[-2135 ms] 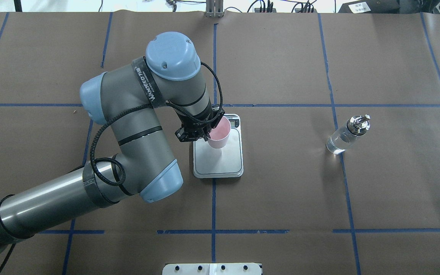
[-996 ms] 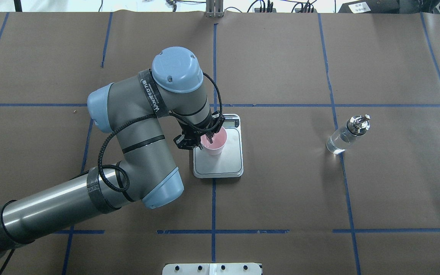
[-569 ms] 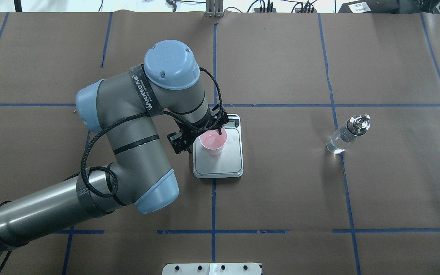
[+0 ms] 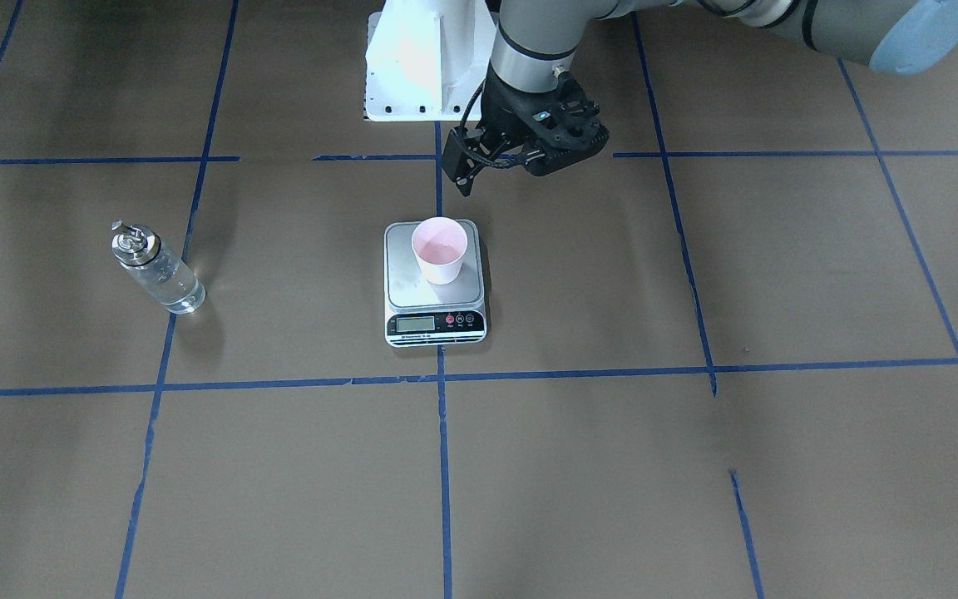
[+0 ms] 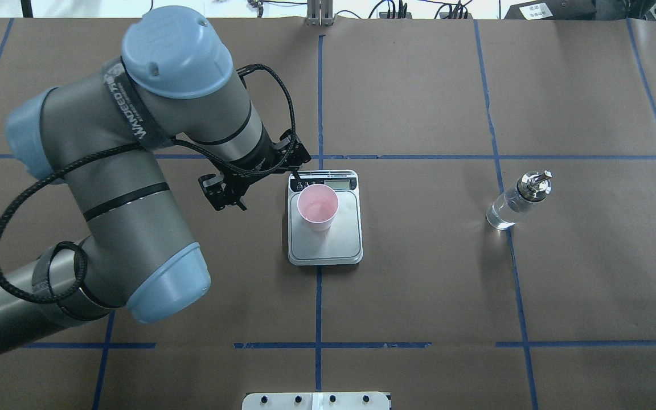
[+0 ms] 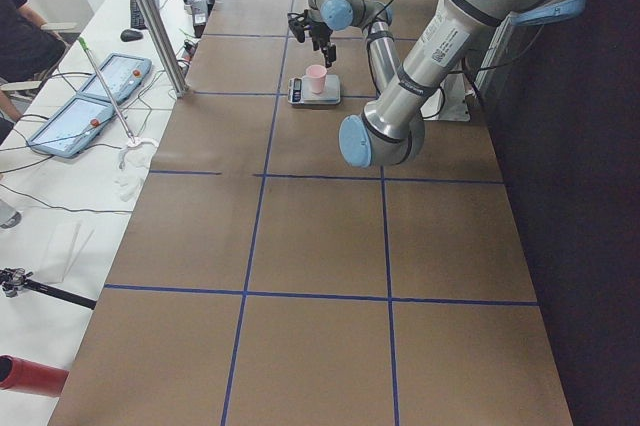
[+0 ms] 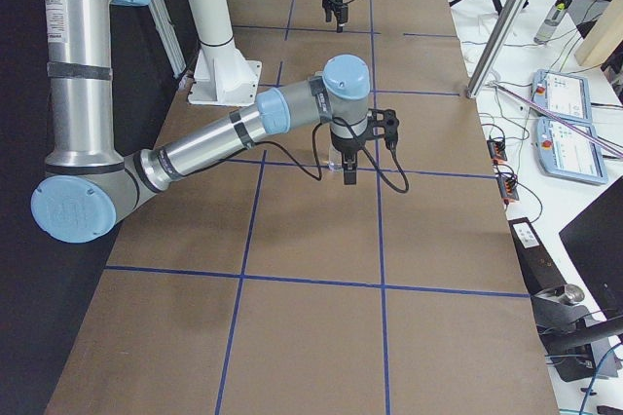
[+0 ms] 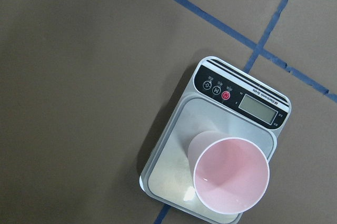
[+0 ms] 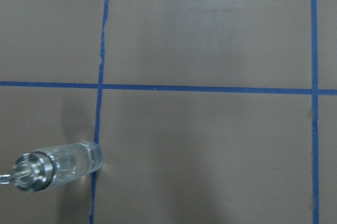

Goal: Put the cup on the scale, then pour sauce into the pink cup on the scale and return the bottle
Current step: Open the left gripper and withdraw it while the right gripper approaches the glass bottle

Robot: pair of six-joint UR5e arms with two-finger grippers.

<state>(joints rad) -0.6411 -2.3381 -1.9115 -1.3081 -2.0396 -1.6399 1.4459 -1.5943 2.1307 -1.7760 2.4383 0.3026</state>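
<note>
The pale pink cup (image 5: pixel 317 206) stands upright on the silver scale (image 5: pixel 339 247). It also shows in the front view (image 4: pixel 439 249) and the left wrist view (image 8: pixel 231 175). My left gripper (image 5: pixel 268 191) is open and empty. It hangs raised to the left of the cup and apart from it (image 4: pixel 558 154). The clear glass bottle (image 5: pixel 516 200) with clear liquid and a silver spout stands alone at the right (image 4: pixel 156 270) (image 9: pixel 58 166). My right gripper (image 7: pixel 348 173) shows only in the exterior right view, and it is open.
The robot's white base plate (image 4: pixel 412 66) sits at the near table edge. Blue tape lines (image 5: pixel 318 296) divide the brown table cover. A metal post (image 6: pixel 150 16) and tablets (image 6: pixel 75 111) stand off the far side.
The left gripper set the cup down on the scale, opened, then lifted and drew back to the left, away from the cup. The bottle has not moved.
</note>
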